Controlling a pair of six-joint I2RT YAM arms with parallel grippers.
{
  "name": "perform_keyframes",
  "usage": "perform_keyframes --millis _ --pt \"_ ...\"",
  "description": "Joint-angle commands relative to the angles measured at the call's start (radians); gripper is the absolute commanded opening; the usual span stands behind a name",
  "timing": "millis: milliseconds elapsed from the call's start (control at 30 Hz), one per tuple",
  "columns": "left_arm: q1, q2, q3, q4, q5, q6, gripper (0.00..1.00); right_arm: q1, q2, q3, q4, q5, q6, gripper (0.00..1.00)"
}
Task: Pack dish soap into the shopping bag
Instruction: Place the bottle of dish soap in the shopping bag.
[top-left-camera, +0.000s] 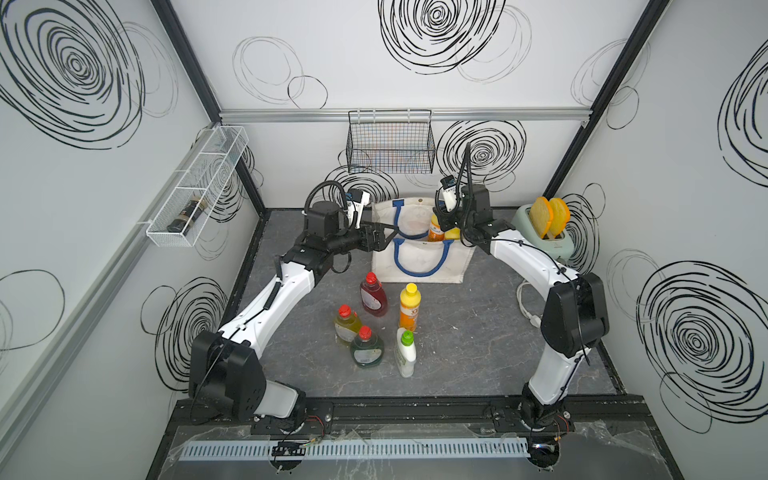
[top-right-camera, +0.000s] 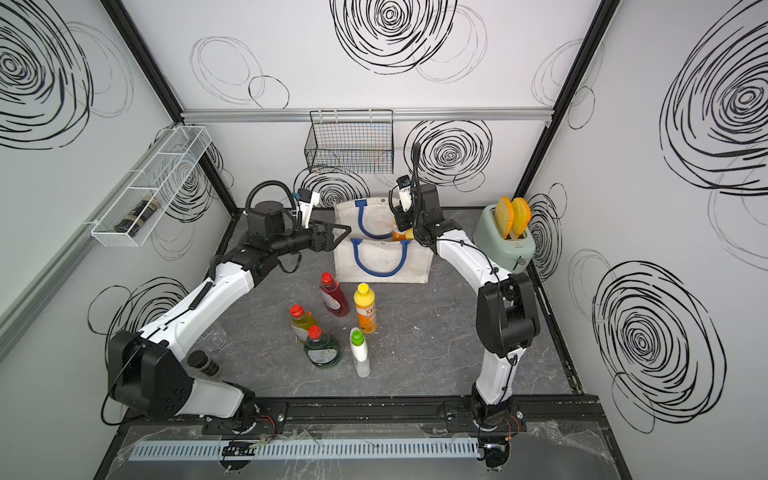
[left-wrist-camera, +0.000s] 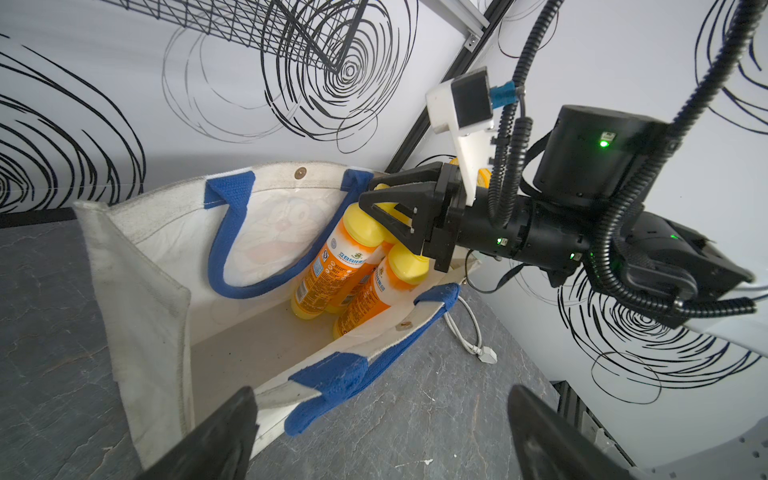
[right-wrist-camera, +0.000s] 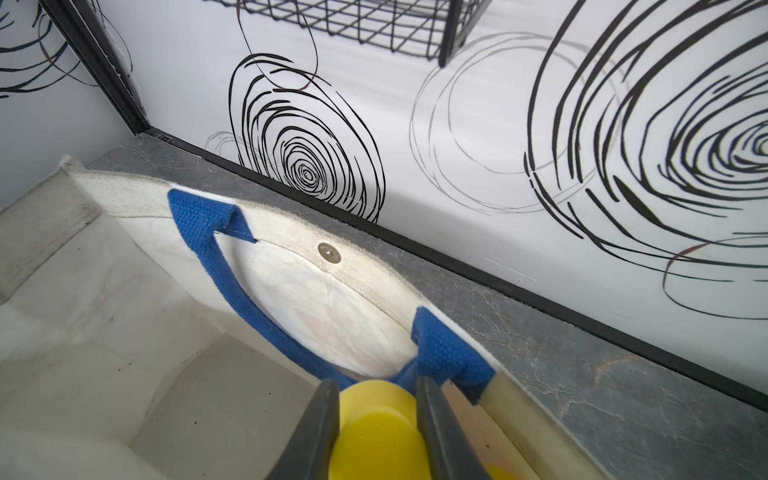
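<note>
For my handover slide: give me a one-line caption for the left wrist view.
Right pincer shut on a yellow cap among three orange dish soap bottles inside the white shopping bag.

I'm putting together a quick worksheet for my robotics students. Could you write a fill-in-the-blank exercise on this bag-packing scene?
1. The right gripper is shut on the ___ cap of an orange bottle inside the shopping bag.
2. Outside the bag, ___ bottles are on the table.
3. The white bottle has a ___ cap.
4. The left gripper has its jaws ___.

Missing words: yellow; five; green; open.
</note>
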Motion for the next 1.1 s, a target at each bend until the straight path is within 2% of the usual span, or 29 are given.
perform_keyframes --millis 0,67,167,267,1067 --pt "-0.004 -0.019 0.001 0.038 0.009 0.010 0.96 -0.018 0.014 0.027 0.030 0.067 -0.024 0.20" --pt "-0.004 -0.019 0.002 0.038 0.009 0.008 0.96 -0.018 0.014 0.028 0.026 0.067 -0.022 0.24" --pt "-0.003 -0.020 0.002 0.038 0.009 0.008 0.96 -0.017 0.012 0.028 0.023 0.069 -0.021 0.37" --pt "-0.004 -0.021 0.002 0.038 0.008 0.010 0.96 -0.017 0.008 0.026 0.022 0.070 -0.019 0.46" --pt "-0.004 -0.022 0.000 0.039 0.008 0.007 0.96 -0.017 -0.042 0.001 0.016 0.078 -0.019 0.53"
